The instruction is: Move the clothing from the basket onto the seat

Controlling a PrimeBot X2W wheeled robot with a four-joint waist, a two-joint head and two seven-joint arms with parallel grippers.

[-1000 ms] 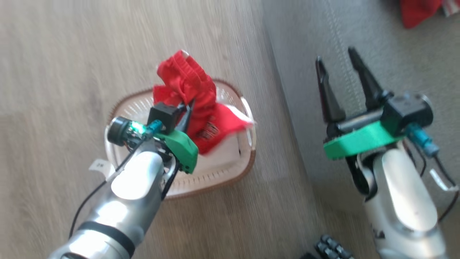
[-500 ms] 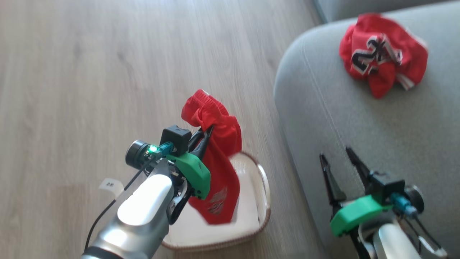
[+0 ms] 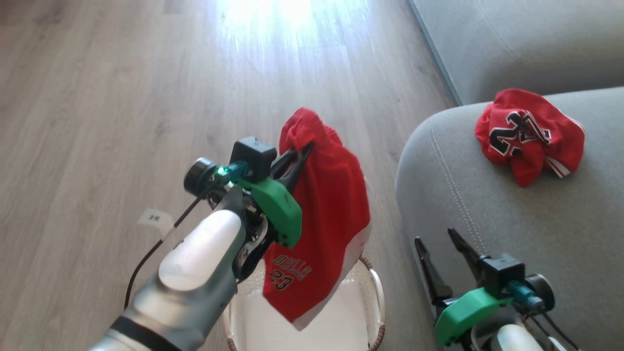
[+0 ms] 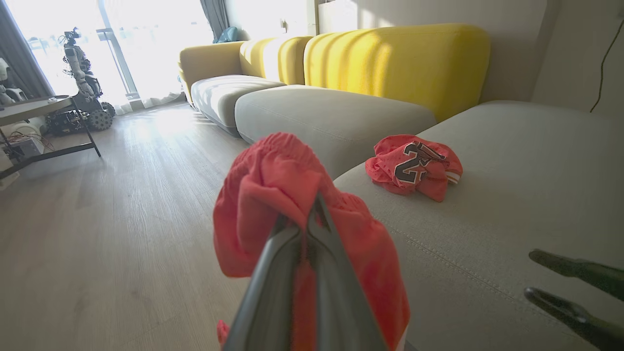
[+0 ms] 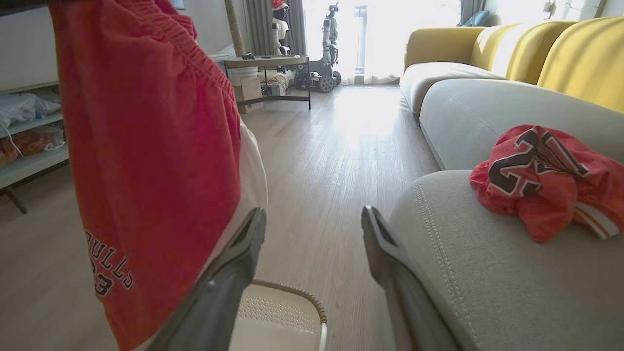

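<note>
My left gripper point(image 3: 306, 147) is shut on the waistband of red shorts point(image 3: 324, 214) with white trim and black lettering. They hang in the air above the cream basket point(image 3: 375, 292), whose inside looks bare. In the left wrist view the shut fingertips point(image 4: 316, 207) pinch the bunched red cloth point(image 4: 273, 180). A crumpled red jersey point(image 3: 529, 131) with black-and-white numerals lies on the grey seat point(image 3: 487, 195). My right gripper point(image 3: 436, 239) stands open over the seat's near-left edge, nothing between its fingers. The right wrist view has the shorts point(image 5: 146, 161) hanging left and the jersey point(image 5: 546, 175) right.
Wood floor point(image 3: 122, 97) spreads left and ahead. A second grey cushion point(image 3: 512, 39) lies beyond the seat, with yellow backrests point(image 4: 399, 58) behind. Far off stand a low table point(image 5: 268, 63), shelves point(image 5: 29, 126) on the left and another wheeled robot point(image 4: 83, 92) by the window.
The head camera has swung, bringing the seat and jersey into view. My left gripper has lifted the shorts clear of the basket, and they now hang straight. The right gripper stayed open.
</note>
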